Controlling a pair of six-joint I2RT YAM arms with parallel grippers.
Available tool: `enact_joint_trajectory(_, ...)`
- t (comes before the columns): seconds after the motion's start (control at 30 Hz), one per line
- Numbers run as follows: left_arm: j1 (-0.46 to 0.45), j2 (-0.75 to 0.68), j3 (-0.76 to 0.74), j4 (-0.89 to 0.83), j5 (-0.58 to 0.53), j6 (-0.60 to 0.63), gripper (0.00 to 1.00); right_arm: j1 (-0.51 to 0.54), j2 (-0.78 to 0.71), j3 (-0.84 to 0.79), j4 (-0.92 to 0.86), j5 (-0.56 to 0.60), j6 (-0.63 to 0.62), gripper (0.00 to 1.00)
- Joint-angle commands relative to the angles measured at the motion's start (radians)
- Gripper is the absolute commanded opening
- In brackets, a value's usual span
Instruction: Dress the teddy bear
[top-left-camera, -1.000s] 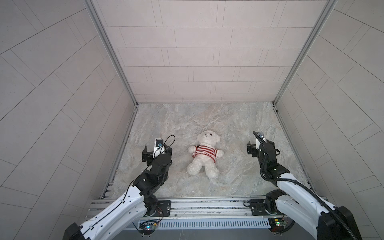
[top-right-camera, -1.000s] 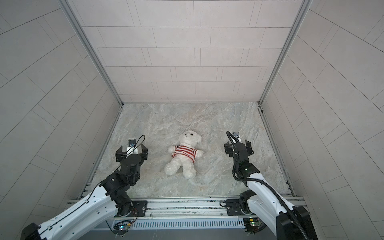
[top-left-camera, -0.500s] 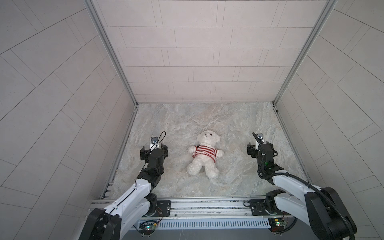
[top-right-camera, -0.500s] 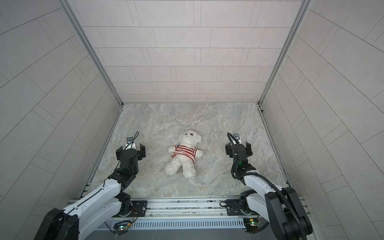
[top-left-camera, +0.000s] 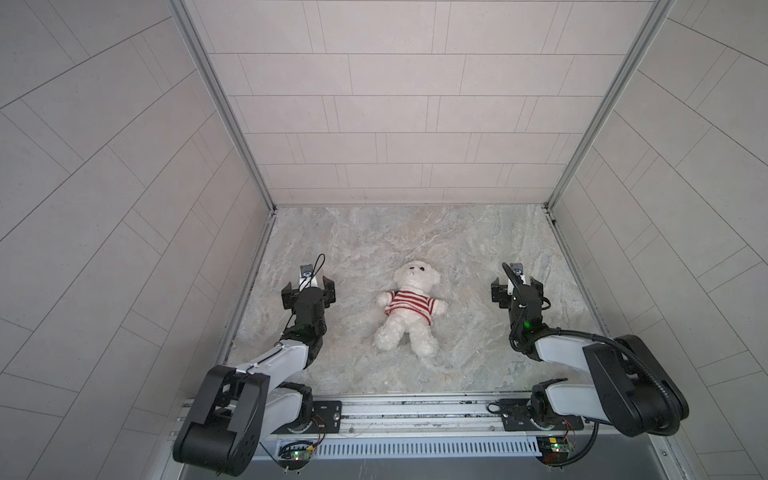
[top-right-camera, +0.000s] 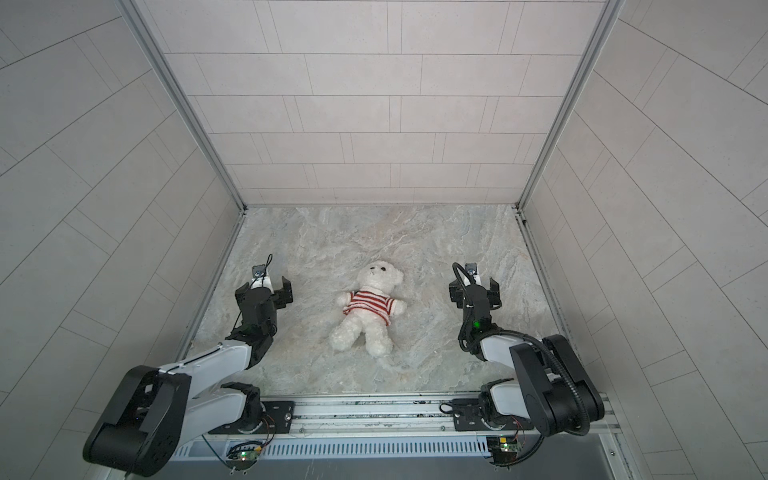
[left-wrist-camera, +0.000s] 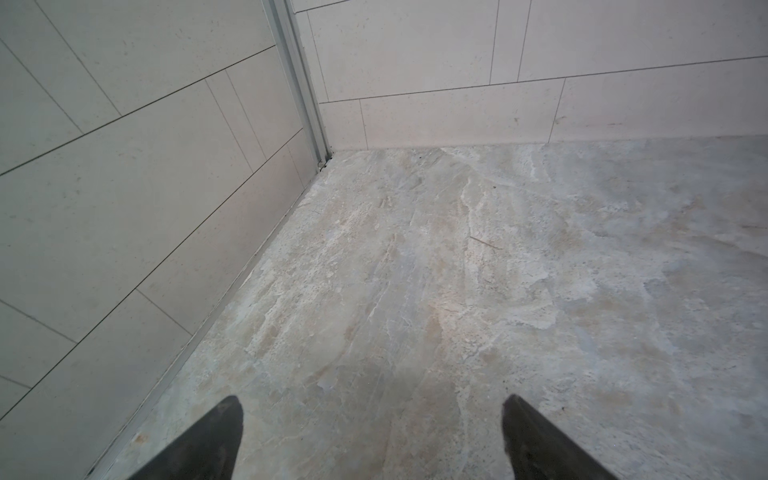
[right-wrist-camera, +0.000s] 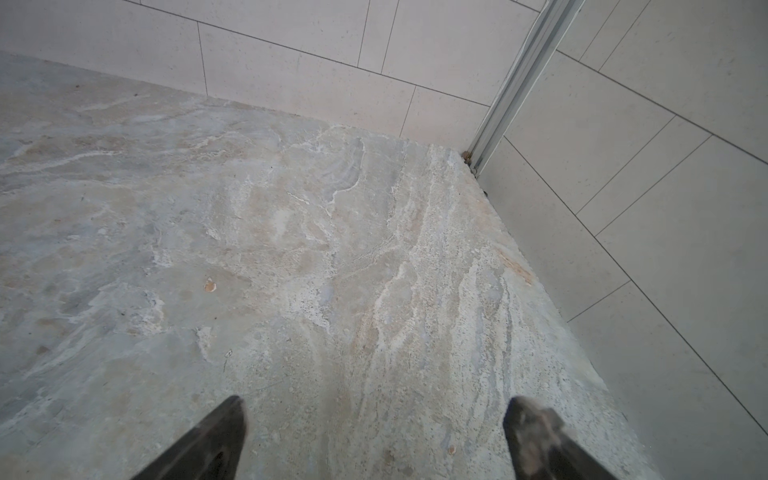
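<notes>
We log both arms still out over the bench; left jaws and right jaws wide apart, empty; bear unmoved mid-bench, sweater on; we judge dressing finished.

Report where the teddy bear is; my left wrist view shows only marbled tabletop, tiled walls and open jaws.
Observer: The teddy bear lies face up on the tabletop, between the arms, right of your left gripper.
Operator: Check its clothing.
Observer: A red-and-white striped sweater covers its torso, paws out of both sleeves.
Operator: Check the other arm.
Observer: The right gripper is right of the bear, jaws open, empty.
</notes>
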Motion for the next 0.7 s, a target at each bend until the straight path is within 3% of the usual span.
enact_joint_trajectory(0.0,0.008,0.047,0.053,0.09,0.06,0.0,1.0,-0.029,0.085,0.024,0.176,-0.027,0.006,1.0)
enact_joint_trajectory(0.07,0.009,0.072,0.071,0.095,0.076,0.003,1.0,-0.044,0.164,0.021,0.263,-0.03,0.022,1.0)
enact_joint_trajectory(0.23,0.01,0.127,0.116,0.098,0.076,0.019,1.0,-0.061,0.185,0.024,0.27,-0.043,0.039,1.0)
enact_joint_trajectory(0.4,0.026,0.213,0.085,0.247,0.088,0.023,1.0,-0.086,0.247,0.029,0.317,-0.061,0.067,1.0)
enact_joint_trajectory(0.53,0.029,0.284,0.085,0.314,0.095,0.032,1.0,-0.088,0.244,0.059,0.255,-0.069,0.062,1.0)
enact_joint_trajectory(0.67,0.042,0.285,0.105,0.268,0.091,0.01,1.0,-0.088,0.239,0.111,0.151,-0.067,0.064,1.0)
